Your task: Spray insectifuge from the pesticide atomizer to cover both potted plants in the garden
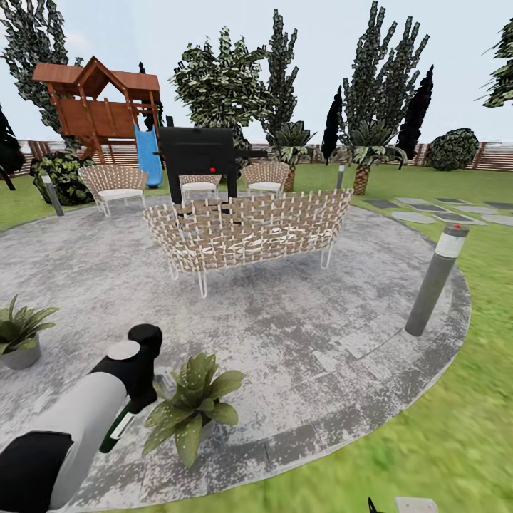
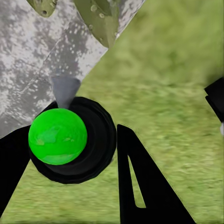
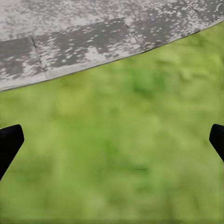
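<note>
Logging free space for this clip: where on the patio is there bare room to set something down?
Bare stone lies between the wicker sofa, the near potted plant and the bollard lamp. The patch by the left gripper, holding the pesticide atomizer beside that plant, is crowded.

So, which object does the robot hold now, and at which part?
The left gripper holds the pesticide atomizer: the fingers flank its round body, seen end-on. The exact contact cannot be told. The right gripper is open over grass.
</note>
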### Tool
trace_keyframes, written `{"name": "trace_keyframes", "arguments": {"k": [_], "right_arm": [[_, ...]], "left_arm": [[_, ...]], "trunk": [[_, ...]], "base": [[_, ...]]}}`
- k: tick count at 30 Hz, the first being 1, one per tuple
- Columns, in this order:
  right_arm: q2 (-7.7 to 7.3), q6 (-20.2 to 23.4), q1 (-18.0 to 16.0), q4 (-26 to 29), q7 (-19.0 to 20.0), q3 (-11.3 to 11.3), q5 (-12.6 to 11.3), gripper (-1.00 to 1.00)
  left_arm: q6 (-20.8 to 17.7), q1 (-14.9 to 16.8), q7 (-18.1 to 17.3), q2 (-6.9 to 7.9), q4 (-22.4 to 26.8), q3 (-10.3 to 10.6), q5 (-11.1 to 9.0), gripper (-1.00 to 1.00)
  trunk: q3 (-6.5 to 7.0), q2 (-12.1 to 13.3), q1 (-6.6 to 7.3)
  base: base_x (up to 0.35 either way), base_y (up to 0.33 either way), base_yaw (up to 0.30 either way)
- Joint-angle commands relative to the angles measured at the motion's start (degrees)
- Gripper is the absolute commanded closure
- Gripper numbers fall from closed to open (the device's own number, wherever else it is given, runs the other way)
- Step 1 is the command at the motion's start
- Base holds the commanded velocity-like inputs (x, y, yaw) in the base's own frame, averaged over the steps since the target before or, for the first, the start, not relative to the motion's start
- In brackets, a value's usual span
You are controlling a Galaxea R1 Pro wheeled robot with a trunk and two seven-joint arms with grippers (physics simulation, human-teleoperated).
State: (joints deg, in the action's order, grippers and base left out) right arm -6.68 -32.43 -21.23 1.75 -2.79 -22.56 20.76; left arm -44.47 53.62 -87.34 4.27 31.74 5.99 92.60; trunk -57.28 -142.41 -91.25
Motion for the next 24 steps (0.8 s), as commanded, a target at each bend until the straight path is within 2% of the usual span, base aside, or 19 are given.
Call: {"name": "trace_keyframes", "arguments": {"k": [1,8,14,17,20,22,24], "right_arm": [[0.0,-0.2,0.0,-0.1,-0.3,-0.3,0.6,-1.0],[-0.17,-0.2,0.0,-0.1,-0.4,-0.3,0.6,-1.0],[-0.17,-0.2,0.0,-0.1,-0.4,-0.3,0.6,-1.0],[-0.17,-0.2,0.0,0.0,-0.4,-0.3,0.6,-1.0],[-0.17,-0.2,0.0,0.0,-0.4,-0.3,0.6,-1.0],[-0.17,-0.2,0.0,0.0,-0.4,-0.3,0.6,-1.0],[-0.17,-0.2,0.0,0.0,-0.4,-0.3,0.6,-1.0]], "left_arm": [[-0.6,-0.1,-0.7,-0.04,0.1,0.2,0.4,1.0],[-0.8,0.2,-0.8,-2.09,0.1,0.2,0.4,1.0],[-0.7,0.3,-1.0,-2.22,0.1,0.2,0.3,1.0],[-0.6,0.3,-2.7,-2.23,0.1,0.2,0.4,1.0],[-0.4,0.3,-2.7,-2.42,0.1,0.4,0.6,1.0],[0.3,0.3,-2.7,-2.8,0.2,0.4,0.6,1.0],[4.1,0.4,-2.7,-3.59,0.2,0.4,0.7,1.0]], "trunk": [[-0.06,0.0,0.01],[-0.06,0.0,0.01],[-0.06,0.0,0.01],[-0.06,0.0,0.01],[-0.06,0.0,0.01],[-0.06,0.0,0.01],[-0.06,0.0,0.01]], "base": [[0.0,0.0,0.0],[0.152,-0.084,0.0],[0.284,-0.019,0.0],[0.104,0.0,0.0],[0.009,0.0,0.0],[0.001,0.0,0.0],[0.0,0.0,0.0]]}}
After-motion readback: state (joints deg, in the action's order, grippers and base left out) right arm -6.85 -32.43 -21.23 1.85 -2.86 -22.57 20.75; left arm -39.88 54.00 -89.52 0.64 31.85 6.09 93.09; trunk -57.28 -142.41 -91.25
